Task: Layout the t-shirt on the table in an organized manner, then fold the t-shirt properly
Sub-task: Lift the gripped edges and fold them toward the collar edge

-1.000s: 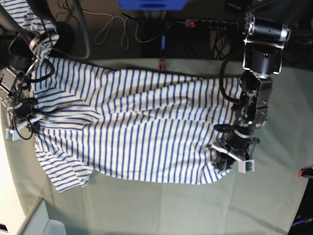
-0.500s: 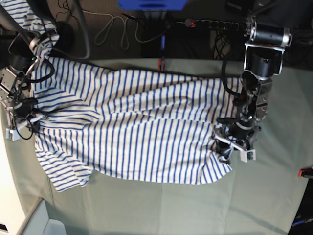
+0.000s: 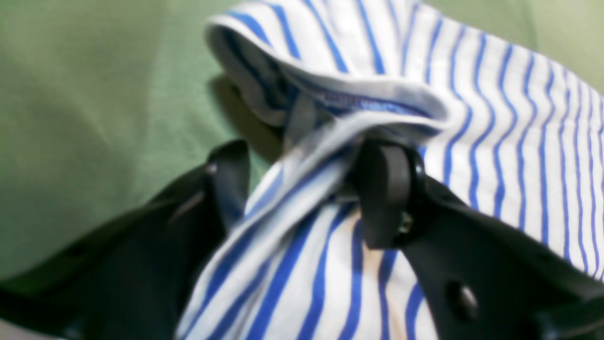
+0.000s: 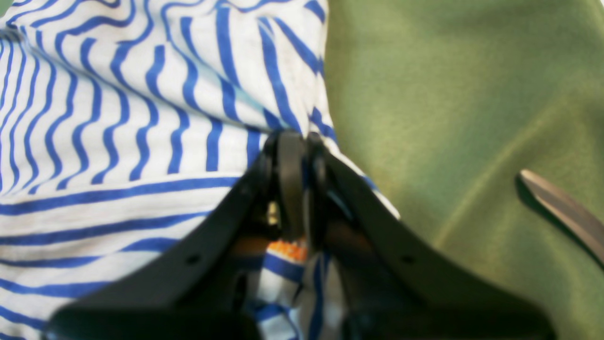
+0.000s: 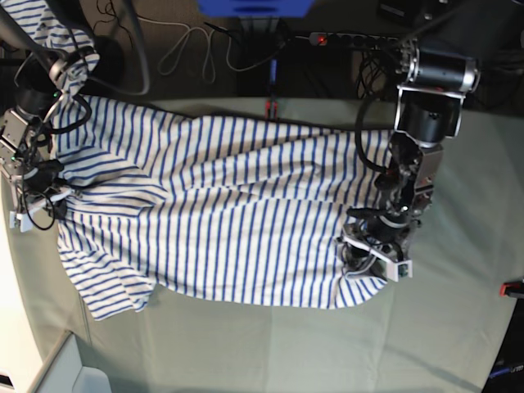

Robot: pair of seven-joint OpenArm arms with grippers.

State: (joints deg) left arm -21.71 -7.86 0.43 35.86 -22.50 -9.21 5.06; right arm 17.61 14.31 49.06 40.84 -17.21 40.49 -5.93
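Two arms working here, and I'm spreading the t-shirt [image 5: 221,213] across the table [image 5: 458,327], which is taking up most of the view with pale green cloth showing open below the shirt and off to the left arm's side. The shirt is lying mostly flat in the middle but it's bunching at both ends, and one end is hanging close to the table edge by my right arm. It's soft, light cotton, so I'm judging it'll drape and wrinkle rather than hold a shape; hems and corners look like the best places to grab. My right gripper [image 4: 297,156] is pinching tight on a fold of striped fabric right at the shirt's edge. My left gripper [image 3: 302,189] is standing partly apart with a twisted band of hem running between the jaws; one pad [image 3: 382,189] is touching it, but I can't tell if it's actually clamping anything.
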